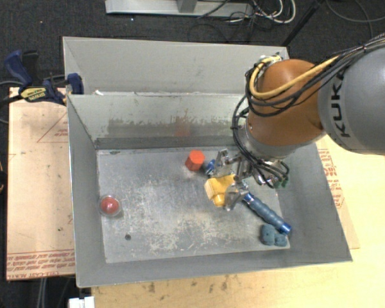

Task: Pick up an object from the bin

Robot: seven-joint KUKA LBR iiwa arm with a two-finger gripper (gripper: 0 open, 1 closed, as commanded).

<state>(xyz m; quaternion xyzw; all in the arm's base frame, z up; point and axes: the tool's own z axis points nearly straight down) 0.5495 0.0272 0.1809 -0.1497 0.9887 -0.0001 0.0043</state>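
Camera view: my claw (227, 182) is narrow, clamped on a yellow block (214, 188), centre-right on the bin (160, 226) floor. Orange cylinder (194, 160) near, blue pen (264, 213) just beside. My arm (366, 76) reads "KUK".

the bin (173, 226) takes up the middle of the frame, and the arm reaches in from the upper right. the gripper (231, 183) hangs over the floor right of centre, directly above a chunky block (217, 188). a short cylinder (194, 160) stands up and to the left of the block, near the back wall, close to it but apart. a long-handled tool (264, 213) lies slanting from the block's right side down toward the lower right corner. its lower end is just beside a small lump (274, 236). a small ball (109, 205) lies alone at the left of the floor, well apart from the rest. a tiny speck (128, 237) sits below and to the right of it, near the front wall.
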